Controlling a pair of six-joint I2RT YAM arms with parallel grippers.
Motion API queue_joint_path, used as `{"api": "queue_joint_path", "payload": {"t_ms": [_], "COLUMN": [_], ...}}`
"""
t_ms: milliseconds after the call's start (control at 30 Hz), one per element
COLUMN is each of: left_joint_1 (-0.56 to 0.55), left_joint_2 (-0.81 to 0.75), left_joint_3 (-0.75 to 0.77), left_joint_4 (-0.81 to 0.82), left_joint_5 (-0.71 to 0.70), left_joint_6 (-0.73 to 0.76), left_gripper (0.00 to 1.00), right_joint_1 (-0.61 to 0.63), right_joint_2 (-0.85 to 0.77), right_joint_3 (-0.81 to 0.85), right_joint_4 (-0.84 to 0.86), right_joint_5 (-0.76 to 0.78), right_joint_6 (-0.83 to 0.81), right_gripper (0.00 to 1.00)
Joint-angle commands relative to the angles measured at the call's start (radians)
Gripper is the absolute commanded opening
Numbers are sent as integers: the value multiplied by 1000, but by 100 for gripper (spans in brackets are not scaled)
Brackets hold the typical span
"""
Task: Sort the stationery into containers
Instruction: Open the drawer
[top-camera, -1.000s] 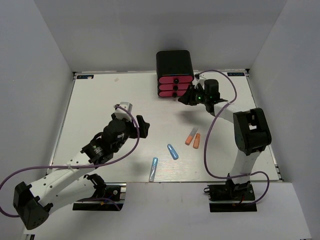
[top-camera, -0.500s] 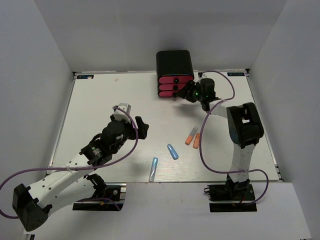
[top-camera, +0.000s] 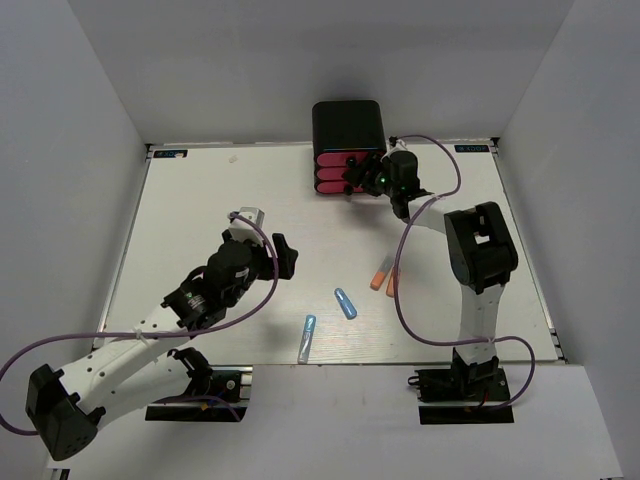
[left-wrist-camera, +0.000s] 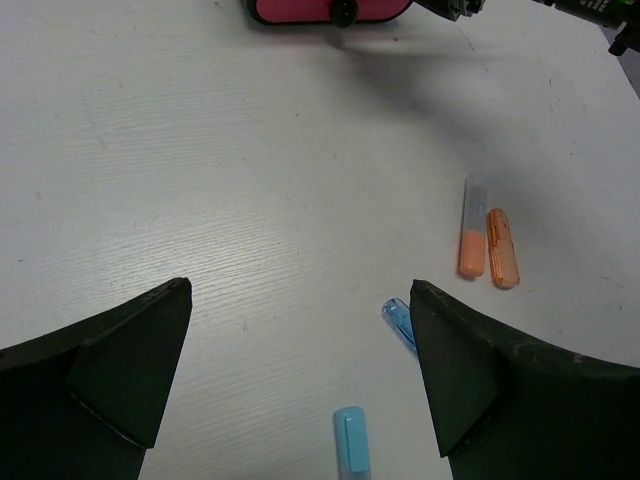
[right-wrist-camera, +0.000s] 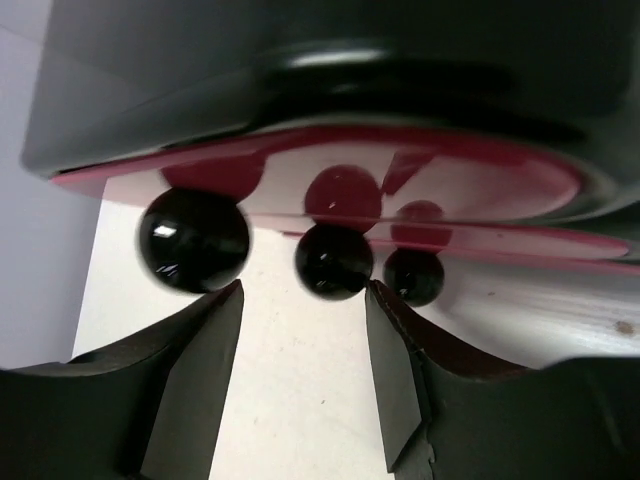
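Note:
The black cabinet (top-camera: 348, 125) with three pink drawers (top-camera: 340, 172) stands at the table's far middle. My right gripper (top-camera: 362, 178) is open right in front of the drawers. In the right wrist view its fingertips (right-wrist-camera: 228, 300) sit just short of the three black knobs, with the middle knob (right-wrist-camera: 334, 262) in line with the gap of the right gripper (right-wrist-camera: 303, 300). My left gripper (top-camera: 281, 255) is open and empty above the table. Two orange pens (top-camera: 386, 279), a short blue pen (top-camera: 345, 303) and a light blue pen (top-camera: 307, 337) lie near the front; the left wrist view shows the orange pens (left-wrist-camera: 471, 240), the blue pen (left-wrist-camera: 399, 322) and the light blue pen (left-wrist-camera: 350, 445) below the left gripper (left-wrist-camera: 300, 380).
White walls close in the table (top-camera: 200, 220) on three sides. The right arm's purple cable (top-camera: 405, 300) loops over the table beside the orange pens. The grey, red and pale yellow sticks are out of view.
My right gripper has moved left and closer, from beside the cabinet to right up against the drawer knobs. The left arm has shifted only slightly. The pens have not moved.

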Motion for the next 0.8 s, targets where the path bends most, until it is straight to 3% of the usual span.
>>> {"api": "queue_joint_path", "payload": {"t_ms": [0, 267, 400, 433, 533, 767], "left_joint_1": [-2, -2, -2, -2, -2, -2], "left_joint_2": [3, 3, 12, 12, 21, 41], "left_joint_3": [17, 47, 47, 47, 47, 37], "left_joint_4": [-10, -30, -30, -30, -18, 23], "left_joint_5": [-1, -1, 9, 9, 9, 36], "left_joint_6": [6, 6, 6, 6, -4, -13], "left_gripper": [99, 99, 99, 99, 99, 99], "right_joint_1": [9, 13, 15, 9, 10, 7], "right_joint_2": [42, 72, 66, 56, 20, -131], "right_joint_3": [57, 76, 68, 51, -19, -252], "right_joint_4": [57, 75, 94, 100, 127, 192], "right_joint_5": [61, 80, 83, 75, 58, 24], "right_joint_6": [9, 4, -8, -11, -21, -39], "right_gripper": [58, 52, 37, 30, 25, 24]}}
